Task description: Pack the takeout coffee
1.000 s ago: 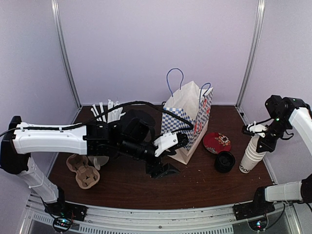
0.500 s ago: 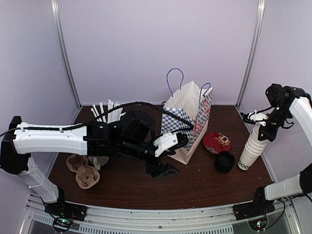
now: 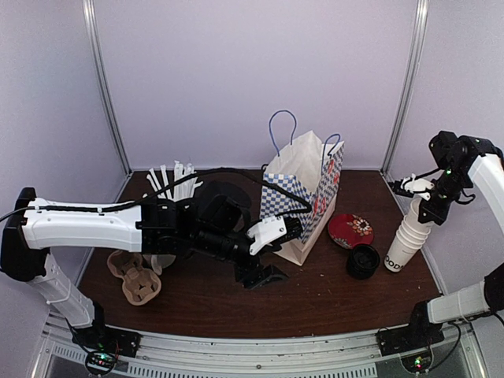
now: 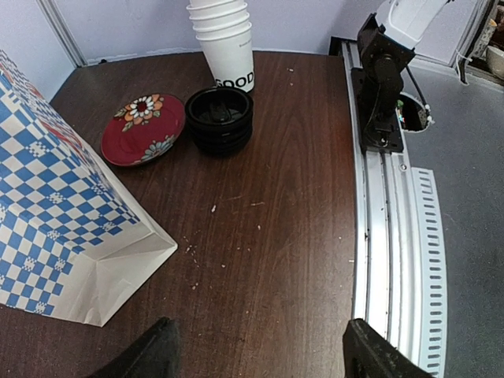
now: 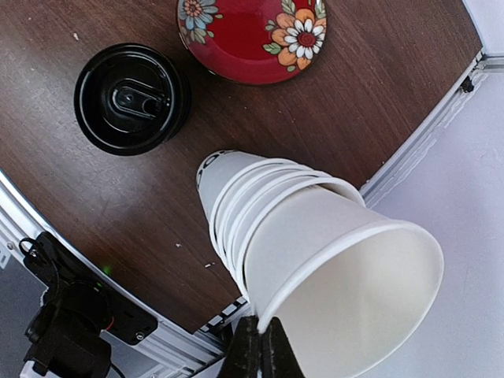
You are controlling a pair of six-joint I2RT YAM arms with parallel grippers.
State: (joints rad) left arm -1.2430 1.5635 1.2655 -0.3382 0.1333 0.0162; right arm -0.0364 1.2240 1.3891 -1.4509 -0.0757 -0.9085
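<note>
1. At the far left of the table you have a brown cardboard cup carrier (image 3: 134, 277). A white cup of straws (image 3: 170, 183) stands behind it.
2. Your left gripper (image 4: 264, 354) hangs well above the bare wood. Its jaws are spread wide with nothing between them, just in front of the bag's near corner.
3. The blue-checked paper bag (image 3: 303, 197) stands upright at centre with its mouth open.
4. Just right of the bag lies a red flowered plate (image 3: 350, 230).
5. The black lids (image 3: 363, 261) sit in a short stack in front of the plate, close beside the cups.
6. The stack of paper cups (image 3: 403, 246) stands near the table's right edge, lettering at its base, with no lids on.
7. Your right gripper (image 5: 258, 329) has its jaws pinched shut on the rim of the top cup (image 5: 346, 291). That cup tilts a little but remains nested in the stack.
</note>
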